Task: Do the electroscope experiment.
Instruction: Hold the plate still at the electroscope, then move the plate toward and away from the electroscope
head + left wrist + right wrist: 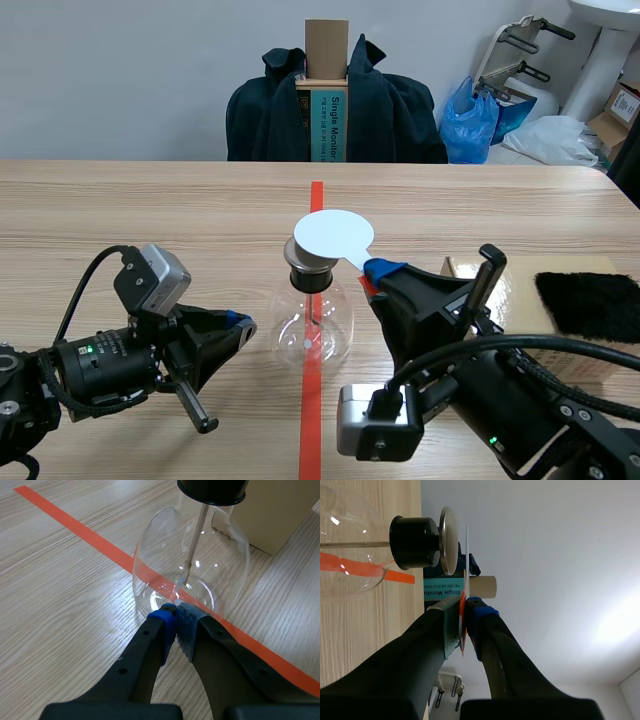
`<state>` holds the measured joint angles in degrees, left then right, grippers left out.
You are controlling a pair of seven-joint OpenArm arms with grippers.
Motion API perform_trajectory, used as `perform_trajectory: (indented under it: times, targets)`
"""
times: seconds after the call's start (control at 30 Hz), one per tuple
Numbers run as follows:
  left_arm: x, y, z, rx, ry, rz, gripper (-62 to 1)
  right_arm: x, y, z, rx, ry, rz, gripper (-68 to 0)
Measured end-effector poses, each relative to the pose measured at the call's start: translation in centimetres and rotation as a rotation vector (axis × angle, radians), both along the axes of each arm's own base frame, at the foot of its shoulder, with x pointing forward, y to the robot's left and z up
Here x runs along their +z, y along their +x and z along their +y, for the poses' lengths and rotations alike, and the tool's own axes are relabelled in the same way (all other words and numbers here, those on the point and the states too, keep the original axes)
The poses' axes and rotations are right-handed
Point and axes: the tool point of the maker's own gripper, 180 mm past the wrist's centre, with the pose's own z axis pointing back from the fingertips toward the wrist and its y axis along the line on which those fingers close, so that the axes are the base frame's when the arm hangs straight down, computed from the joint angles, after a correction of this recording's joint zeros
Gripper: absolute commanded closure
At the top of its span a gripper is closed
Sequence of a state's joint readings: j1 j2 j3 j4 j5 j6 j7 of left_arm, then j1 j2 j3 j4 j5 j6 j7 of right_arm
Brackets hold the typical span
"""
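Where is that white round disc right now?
Mid-table in the scene view: the right gripper holds the white disc close above the top of the glass flask.

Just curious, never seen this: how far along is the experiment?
Looks done: the white round paddle is picked up, pinched in the right gripper. In hand: it hangs over the metal plate topping the clear glass flask. Remaining: probably watching the rod inside react.

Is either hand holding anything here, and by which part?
The right hand grips the white paddle by its narrow handle end; the left hand is shut on nothing.
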<state>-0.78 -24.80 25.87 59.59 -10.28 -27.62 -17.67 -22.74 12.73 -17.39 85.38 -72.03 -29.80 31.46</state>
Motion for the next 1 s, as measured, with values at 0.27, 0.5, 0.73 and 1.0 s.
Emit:
perform_trajectory:
  times: [0.27, 0.5, 0.73, 1.0]
  targets:
    - [0.0, 0.0, 0.0, 0.0, 0.0, 0.0, -1.7, 0.0, 0.0, 0.0, 0.0, 0.0, 0.0, -0.7]
    - [0.0, 0.0, 0.0, 0.0, 0.0, 0.0, -1.7, 0.0, 0.0, 0.0, 0.0, 0.0, 0.0, -0.7]
    - [0.0, 0.0, 0.0, 0.0, 0.0, 0.0, -1.7, -0.1, 1.0, -1.3, -0.091, -0.001, 0.004, -0.7]
    - [0.0, 0.0, 0.0, 0.0, 0.0, 0.0, -1.7, -0.2, 2.9, -4.6, -0.302, -0.003, 0.012, -0.7]
